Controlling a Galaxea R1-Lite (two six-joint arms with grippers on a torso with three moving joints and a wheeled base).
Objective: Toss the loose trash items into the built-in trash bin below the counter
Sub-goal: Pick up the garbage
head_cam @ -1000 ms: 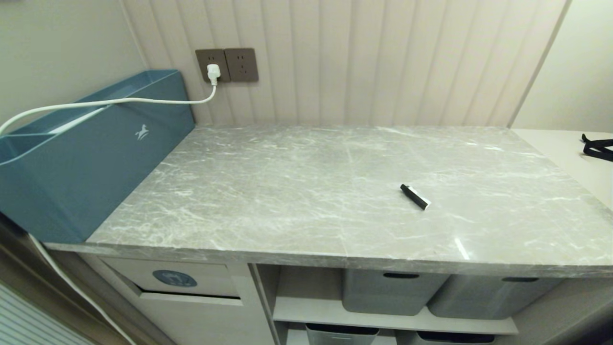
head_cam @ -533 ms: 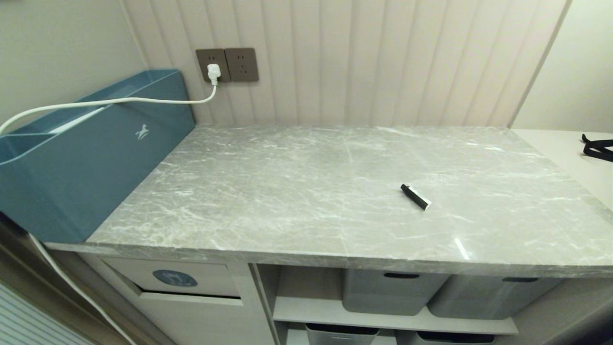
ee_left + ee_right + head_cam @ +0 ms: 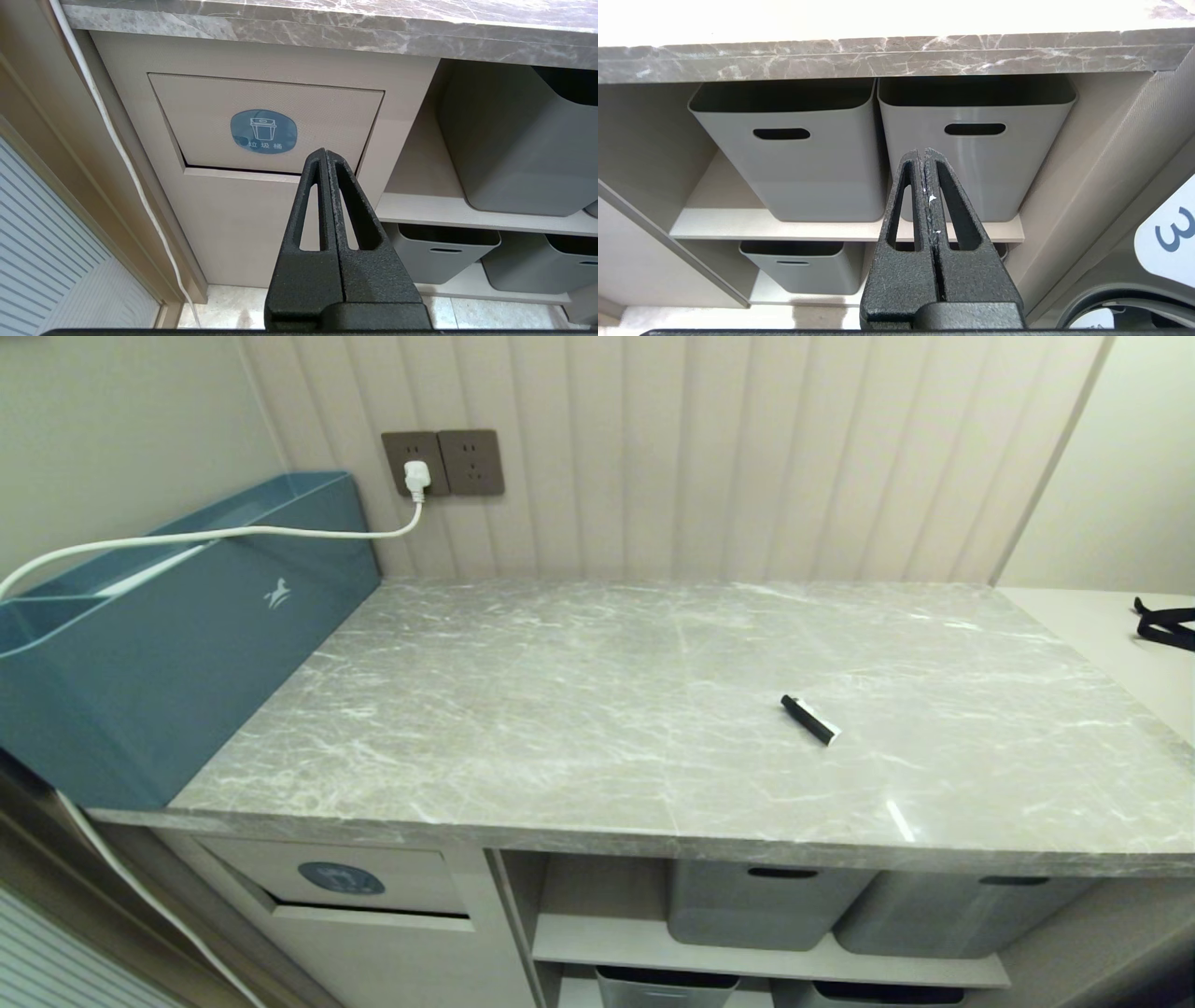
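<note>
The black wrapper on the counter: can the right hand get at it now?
Probably not directly: the right hand is shut below the counter, facing grey tubs. The wrapper lies unobstructed on top.

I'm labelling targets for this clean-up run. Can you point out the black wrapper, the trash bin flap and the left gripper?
black wrapper (image 3: 808, 720), head view, middle of its black body on the counter.
trash bin flap (image 3: 205, 112), left wrist view, bare beige panel beside the blue sticker.
left gripper (image 3: 325, 154), left wrist view, shut fingertips.
</note>
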